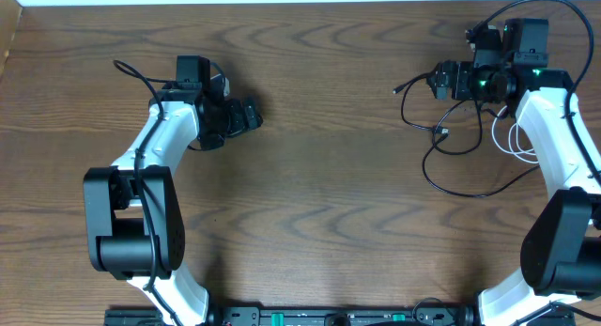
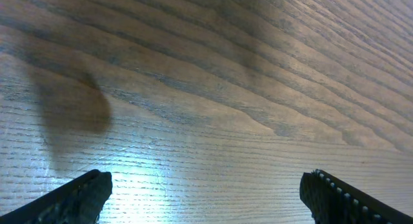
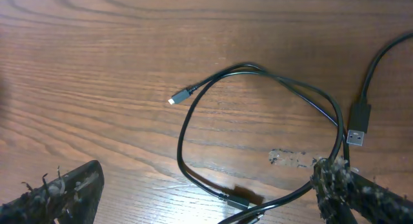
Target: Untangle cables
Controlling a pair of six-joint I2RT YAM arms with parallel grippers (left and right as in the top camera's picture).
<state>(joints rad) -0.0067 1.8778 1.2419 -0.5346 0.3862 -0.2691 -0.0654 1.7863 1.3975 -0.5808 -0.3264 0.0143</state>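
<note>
Altogether 2 black cables (image 3: 181, 133), 1 white cable (image 1: 496, 131); left gripper (image 2: 205, 180), right gripper (image 3: 206, 172) both wide open.

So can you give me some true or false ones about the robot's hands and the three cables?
1. Both hands are open. True: the left hand and the right hand are wide open and empty.
2. The black cables lie under the left hand. False: the black cables lie by the right hand.
3. The white cable lies on the right hand's side of the table. True.
4. The left hand's camera sees a cable. False: it shows only bare wood.
5. The black cables are stretched out straight. False: they curl in loops.
</note>
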